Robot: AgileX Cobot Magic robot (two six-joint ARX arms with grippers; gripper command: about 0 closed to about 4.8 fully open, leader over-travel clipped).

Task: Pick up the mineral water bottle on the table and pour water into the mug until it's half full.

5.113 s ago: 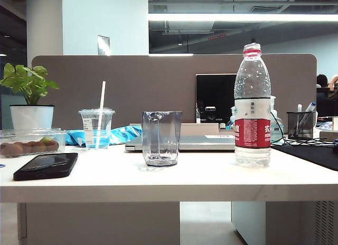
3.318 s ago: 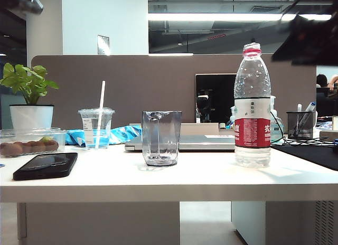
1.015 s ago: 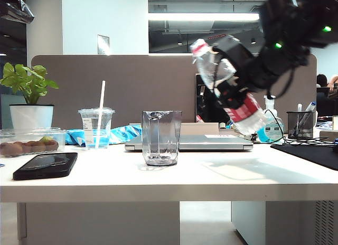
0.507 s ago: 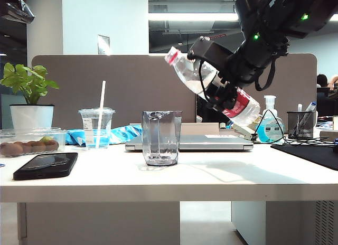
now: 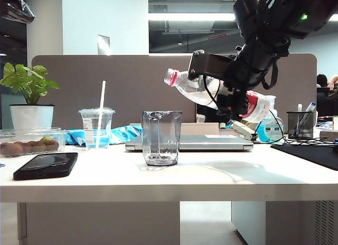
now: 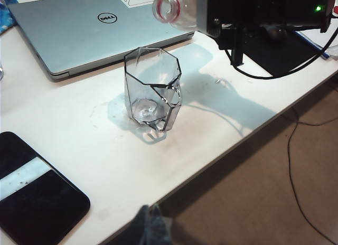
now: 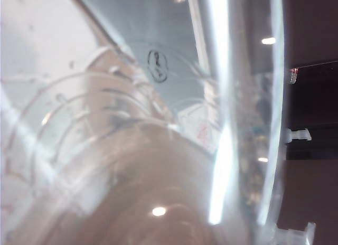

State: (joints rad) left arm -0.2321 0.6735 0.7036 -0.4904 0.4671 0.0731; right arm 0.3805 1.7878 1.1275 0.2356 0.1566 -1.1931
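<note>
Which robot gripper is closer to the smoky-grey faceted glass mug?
Right. The right gripper holds the clear bottle tilted just above the mug; the left gripper is far from it.

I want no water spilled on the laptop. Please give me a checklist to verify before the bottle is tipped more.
1. Right pincer clamps the mineral water bottle: ok.
2. Cap off, neck open: ok.
3. Mouth above the mug opening: ok; in the exterior view it sits higher than the rim, over its right half.
4. Mug upright on the table: ok.
5. Laptop away from the pour path: not ok, directly behind the mug.
6. Left pincer clear of the mug: ok.
</note>
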